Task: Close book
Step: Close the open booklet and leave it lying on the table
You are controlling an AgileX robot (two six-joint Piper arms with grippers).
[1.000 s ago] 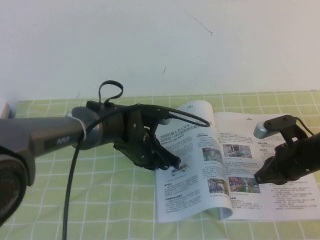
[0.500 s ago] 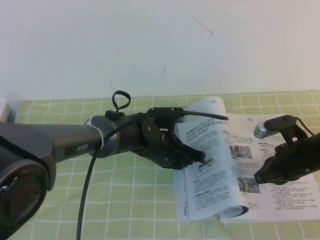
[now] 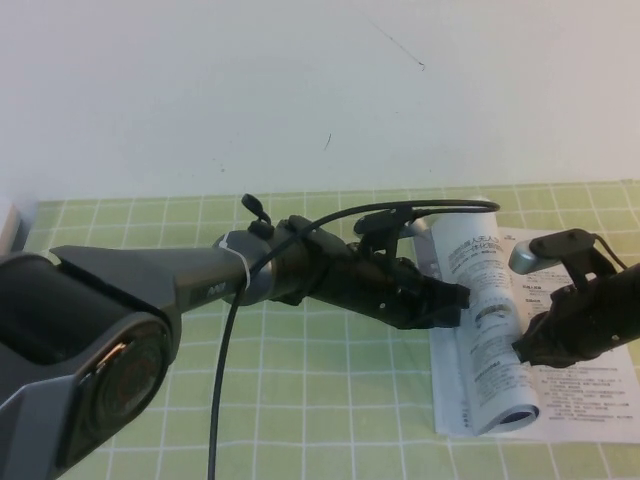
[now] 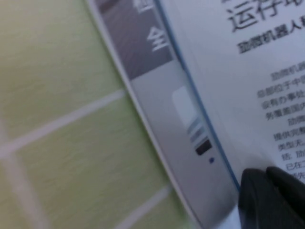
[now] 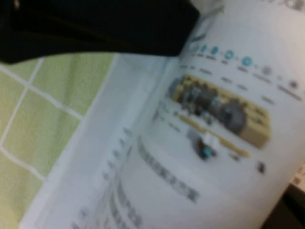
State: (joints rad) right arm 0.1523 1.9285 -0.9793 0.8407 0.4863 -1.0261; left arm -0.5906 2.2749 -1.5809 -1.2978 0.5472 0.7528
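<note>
The book (image 3: 590, 392) lies at the right of the table, its lower right pages flat. Its left pages (image 3: 488, 325) are lifted and curled over toward the right, standing as a roll above the spine. My left gripper (image 3: 455, 295) reaches across from the left and is shut on that lifted sheaf. In the left wrist view its black fingertips (image 4: 274, 198) sit together on the printed page (image 4: 267, 86). My right gripper (image 3: 522, 348) rests down on the right-hand page beside the roll. The right wrist view shows the curled page (image 5: 214, 143) close up.
A green checked cloth (image 3: 300, 400) covers the table in front of a white wall. The left arm's black cable (image 3: 225, 380) hangs to the front edge. A pale object (image 3: 8, 225) sits at the far left edge. The left arm (image 5: 95, 28) shows dark in the right wrist view.
My left gripper has swept to the right, carrying the left pages up and over, so the open spread has become a tight curl near the right gripper. The right arm has stayed put.
</note>
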